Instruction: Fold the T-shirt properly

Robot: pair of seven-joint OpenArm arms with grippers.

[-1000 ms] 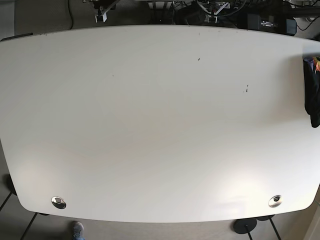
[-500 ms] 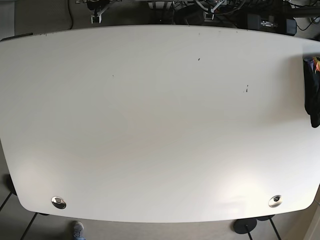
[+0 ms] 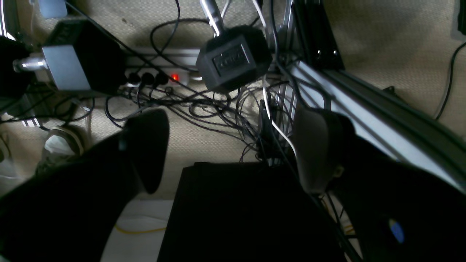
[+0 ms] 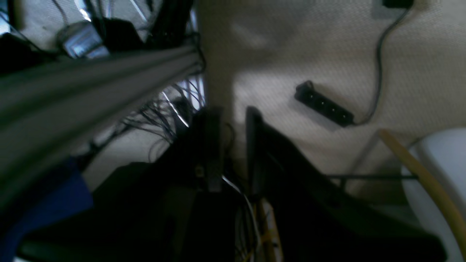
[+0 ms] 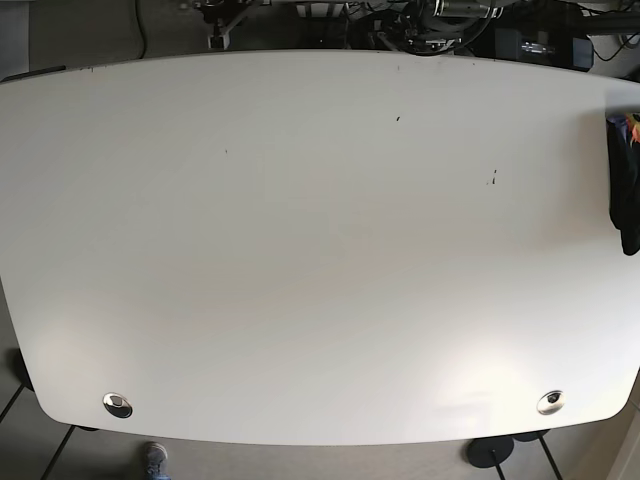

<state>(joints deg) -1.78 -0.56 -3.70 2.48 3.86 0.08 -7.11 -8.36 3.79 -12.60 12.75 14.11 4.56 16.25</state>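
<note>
**Operator:** Base view status, please. Where is the T-shirt?

**Technician:** A dark garment [image 5: 625, 190], presumably the T-shirt, lies bunched at the 3 o'clock edge of the white worktop [image 5: 300, 260], partly cut off by the frame. A small patch of orange and purple shows at its top end. No print or label on it can be read. Two round metal fittings sit in the worktop, one at 7 o'clock [image 5: 117, 404] and one at 5 o'clock [image 5: 549, 402]. Parts of both arms show only at 12 o'clock, beyond the far edge of the worktop.

**Operator:** Left claw condition?

**Technician:** In the left wrist view the left claw [image 3: 233, 153] stands wide apart, with nothing between its fingers. It points at carpeted floor [image 3: 382, 43] covered with tangled cables. At 12 o'clock is a black hexagonal dumbbell head [image 3: 233, 63]; its face carries embossed lettering, too blurred to read. A power strip with a lit red switch [image 3: 175, 77] lies at 11 o'clock.

**Operator:** Right claw condition?

**Technician:** In the right wrist view the right claw [image 4: 233, 153] is dark and blurred; its fingers stand close together with a narrow gap, holding nothing. A black power strip [image 4: 324, 103] lies on the carpet at 2 o'clock. No writing is legible.
</note>
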